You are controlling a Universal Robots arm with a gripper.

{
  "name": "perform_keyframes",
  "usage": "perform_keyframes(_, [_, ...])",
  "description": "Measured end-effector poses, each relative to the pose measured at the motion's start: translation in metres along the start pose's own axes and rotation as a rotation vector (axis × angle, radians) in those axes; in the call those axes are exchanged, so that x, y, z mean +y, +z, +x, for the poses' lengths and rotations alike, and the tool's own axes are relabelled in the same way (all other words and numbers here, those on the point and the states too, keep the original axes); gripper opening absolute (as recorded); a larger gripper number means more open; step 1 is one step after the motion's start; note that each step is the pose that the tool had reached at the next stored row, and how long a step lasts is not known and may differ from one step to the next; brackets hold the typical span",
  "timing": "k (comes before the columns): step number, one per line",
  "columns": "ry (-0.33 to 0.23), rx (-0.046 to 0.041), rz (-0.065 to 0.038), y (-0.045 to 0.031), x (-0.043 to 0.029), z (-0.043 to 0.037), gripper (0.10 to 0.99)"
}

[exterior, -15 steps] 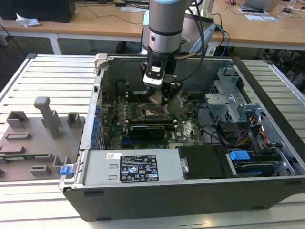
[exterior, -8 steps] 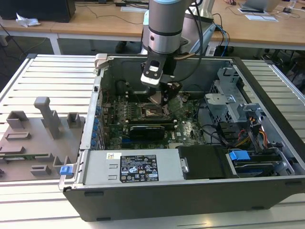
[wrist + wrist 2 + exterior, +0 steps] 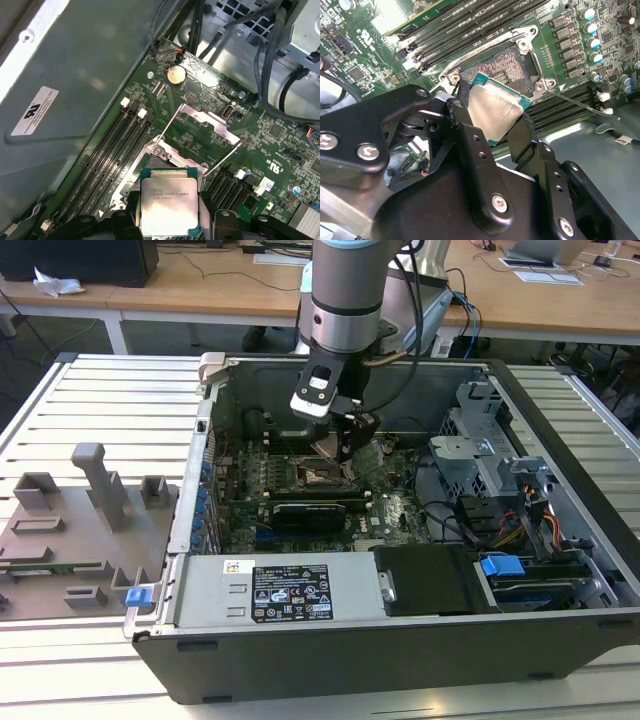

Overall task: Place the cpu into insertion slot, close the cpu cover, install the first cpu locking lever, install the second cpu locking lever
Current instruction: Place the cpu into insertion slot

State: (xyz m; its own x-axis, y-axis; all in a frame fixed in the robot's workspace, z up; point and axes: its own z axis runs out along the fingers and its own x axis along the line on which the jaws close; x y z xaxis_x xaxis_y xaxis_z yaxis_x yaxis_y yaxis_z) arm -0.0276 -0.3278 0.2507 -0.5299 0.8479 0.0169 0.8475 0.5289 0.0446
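Observation:
My gripper hangs inside the open computer case, shut on the cpu. In both wrist views the black fingers press on two opposite edges of the silver-topped chip. The chip hovers just above and slightly off the insertion slot, whose pin field lies bare. The cpu cover is swung open, a silver frame standing off the right side of the socket. Two thin wire locking levers stick up, released; one lever also shows in the second wrist view.
Long memory slots run on both sides of the socket. A black graphics card lies in front of it. Cables and the drive cage fill the exterior view's right. Grey fixtures sit on the table at the exterior view's left.

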Motion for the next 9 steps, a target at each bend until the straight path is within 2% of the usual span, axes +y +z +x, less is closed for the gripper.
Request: perform_keyframes(9, [0.062, -0.0028, -0.001, 0.0004, 0.0000, 0.0000, 0.545])
